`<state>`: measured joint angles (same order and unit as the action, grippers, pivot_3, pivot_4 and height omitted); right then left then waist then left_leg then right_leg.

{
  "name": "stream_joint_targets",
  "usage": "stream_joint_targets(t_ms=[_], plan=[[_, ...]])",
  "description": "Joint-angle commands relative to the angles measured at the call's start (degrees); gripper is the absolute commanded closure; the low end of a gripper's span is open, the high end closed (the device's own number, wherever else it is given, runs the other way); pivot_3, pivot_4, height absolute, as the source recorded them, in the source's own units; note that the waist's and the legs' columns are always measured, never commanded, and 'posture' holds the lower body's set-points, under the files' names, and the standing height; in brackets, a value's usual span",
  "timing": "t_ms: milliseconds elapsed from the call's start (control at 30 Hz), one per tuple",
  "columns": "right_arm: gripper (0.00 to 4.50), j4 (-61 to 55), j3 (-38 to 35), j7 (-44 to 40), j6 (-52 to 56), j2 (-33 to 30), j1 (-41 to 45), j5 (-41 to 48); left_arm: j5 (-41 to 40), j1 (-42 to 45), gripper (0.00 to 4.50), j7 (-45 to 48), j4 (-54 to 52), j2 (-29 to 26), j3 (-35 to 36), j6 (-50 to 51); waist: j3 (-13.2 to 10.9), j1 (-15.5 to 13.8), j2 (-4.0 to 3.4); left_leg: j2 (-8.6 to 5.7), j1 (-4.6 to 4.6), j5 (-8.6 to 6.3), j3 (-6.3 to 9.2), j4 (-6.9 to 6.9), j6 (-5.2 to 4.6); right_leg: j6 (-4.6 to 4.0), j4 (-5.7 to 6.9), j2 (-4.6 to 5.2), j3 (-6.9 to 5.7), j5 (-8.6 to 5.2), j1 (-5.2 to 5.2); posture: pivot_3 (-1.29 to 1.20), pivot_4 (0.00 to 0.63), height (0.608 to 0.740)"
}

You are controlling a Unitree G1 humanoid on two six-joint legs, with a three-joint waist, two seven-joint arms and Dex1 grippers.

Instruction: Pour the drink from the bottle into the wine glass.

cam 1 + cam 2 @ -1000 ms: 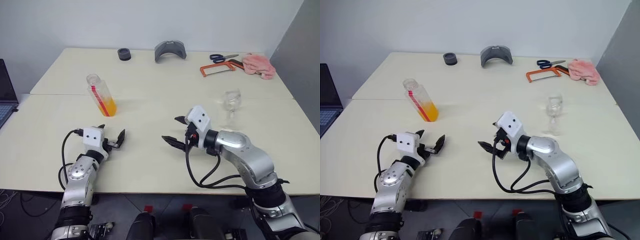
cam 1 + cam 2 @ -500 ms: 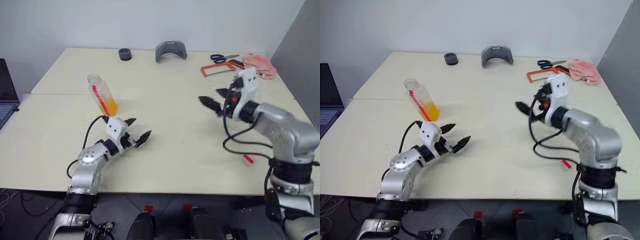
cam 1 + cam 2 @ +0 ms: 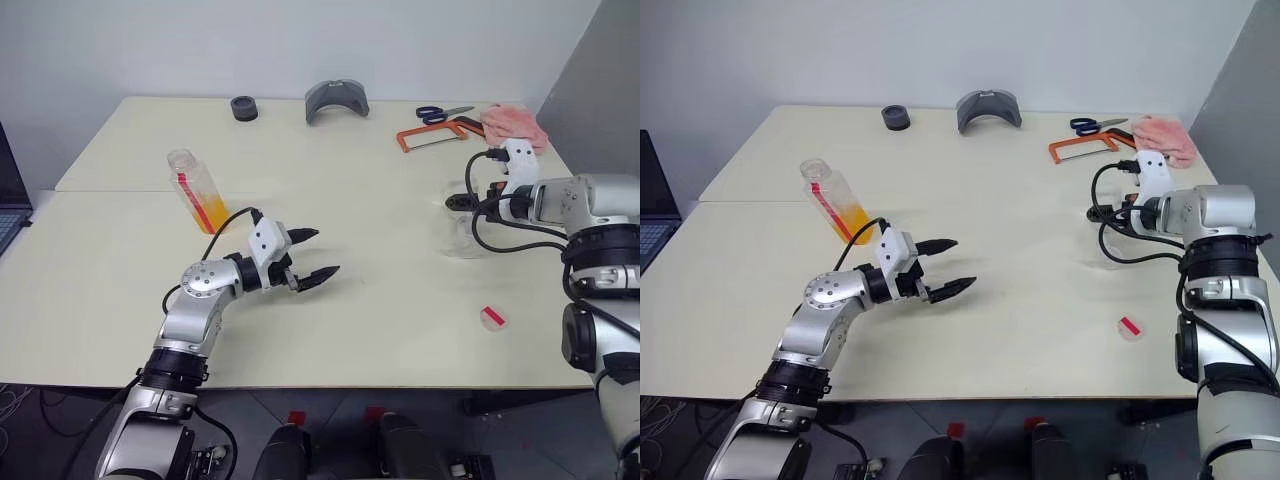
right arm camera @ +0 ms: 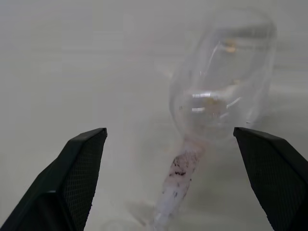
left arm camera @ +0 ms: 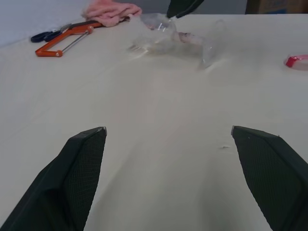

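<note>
The bottle (image 3: pixel 197 189) stands uncapped at the left of the table, leaning a little, with the orange drink (image 3: pixel 213 213) in its lower part. Its red cap (image 3: pixel 492 318) lies near the front right. The wine glass (image 4: pixel 219 82) is at the right, blurred and looking tilted; I cannot tell whether it stands upright. My right gripper (image 3: pixel 470 180) is open right at the glass, whose bowl and stem show between its fingers (image 4: pixel 82 168) without touching them. Over the middle of the table my left gripper (image 3: pixel 322 252) is open and empty, pointing right toward the glass (image 5: pixel 192 41).
Along the back edge lie a black ring (image 3: pixel 243 107), a grey curved piece (image 3: pixel 337 100), blue scissors (image 3: pixel 440 113), an orange hacksaw (image 3: pixel 430 135) and a pink cloth (image 3: pixel 512 125). A laptop (image 3: pixel 8 190) sits at the far left.
My right gripper swung from the table's middle out to the glass at the right. My left gripper moved rightward to the centre and turned toward the right. Both stayed open.
</note>
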<state>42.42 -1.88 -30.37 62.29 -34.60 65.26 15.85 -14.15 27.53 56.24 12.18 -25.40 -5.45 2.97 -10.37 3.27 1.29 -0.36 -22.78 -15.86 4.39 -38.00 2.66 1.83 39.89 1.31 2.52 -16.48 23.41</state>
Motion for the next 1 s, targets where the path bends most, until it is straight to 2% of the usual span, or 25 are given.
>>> stream_joint_targets(t_ms=[33, 333, 433, 667, 800, 933, 1000], plan=[[0.00, 8.59, 1.98, -3.65, -2.55, 0.29, 5.84, -2.69, 0.51, 1.72, 0.04, 2.40, 0.10, 0.22, -1.20, -2.44, -0.01, 0.00, -0.01, -0.01, -0.02, 0.00, 0.01, 0.00, 0.00, 0.00, 0.00, 0.00, -0.01, 0.00, 0.01, 0.00, 0.150, 0.740], [0.00, 24.05, 9.19, -11.44, -9.43, 2.20, 11.08, -11.79, 3.32, 4.03, 0.04, 4.65, 1.63, 1.36, -4.30, -7.16, -0.01, -0.03, -0.02, -0.01, -0.04, 0.00, 0.01, -0.01, 0.01, 0.00, 0.00, 0.03, -0.01, 0.00, 0.03, 0.00, 0.150, 0.740], [0.60, 26.95, 10.87, -13.55, -11.79, 2.54, 12.25, -14.63, 4.01, 3.86, 0.00, 3.96, 1.82, 2.36, -4.65, -8.06, -0.03, -0.02, -0.05, -0.01, -0.04, 0.01, 0.00, -0.01, 0.01, 0.00, 0.00, 0.04, 0.00, 0.00, 0.05, 0.00, 0.150, 0.740], [3.07, 29.97, 11.94, -15.86, -14.86, 3.42, 13.14, -18.69, 5.32, 3.03, 0.00, 3.15, 2.56, 3.26, -4.47, -9.85, -0.03, 0.00, -0.06, -0.01, -0.04, 0.01, 0.01, -0.01, 0.02, 0.00, 0.02, 0.03, 0.01, 0.00, 0.06, 0.00, 0.150, 0.740], [4.26, 30.46, 11.11, -15.85, -15.37, 3.56, 13.27, -19.27, 5.52, 3.00, 0.00, 3.01, 2.94, 2.94, -4.26, -10.41, -0.02, -0.02, -0.07, 0.00, -0.04, 0.01, 0.04, -0.01, 0.02, 0.00, 0.03, 0.04, 0.00, 0.00, 0.06, 0.00, 0.150, 0.740], [4.36, 30.20, 9.47, -14.83, -16.62, 3.20, 13.54, -19.06, 5.54, 3.21, 0.00, 3.13, 3.46, 2.62, -4.11, -10.80, -0.02, -0.03, -0.07, 0.00, -0.04, 0.01, 0.04, -0.02, 0.02, 0.00, 0.03, 0.06, 0.00, 0.00, 0.06, 0.00, 0.150, 0.740], [4.36, 29.66, 6.24, -12.00, -18.54, 3.02, 14.28, -17.11, 5.68, 3.42, 0.00, 3.12, 3.86, 2.49, -4.11, -10.91, -0.03, -0.01, -0.07, -0.01, -0.04, 0.01, 0.03, -0.02, 0.02, 0.00, 0.03, 0.06, 0.00, 0.00, 0.06, 0.00, 0.150, 0.740]])
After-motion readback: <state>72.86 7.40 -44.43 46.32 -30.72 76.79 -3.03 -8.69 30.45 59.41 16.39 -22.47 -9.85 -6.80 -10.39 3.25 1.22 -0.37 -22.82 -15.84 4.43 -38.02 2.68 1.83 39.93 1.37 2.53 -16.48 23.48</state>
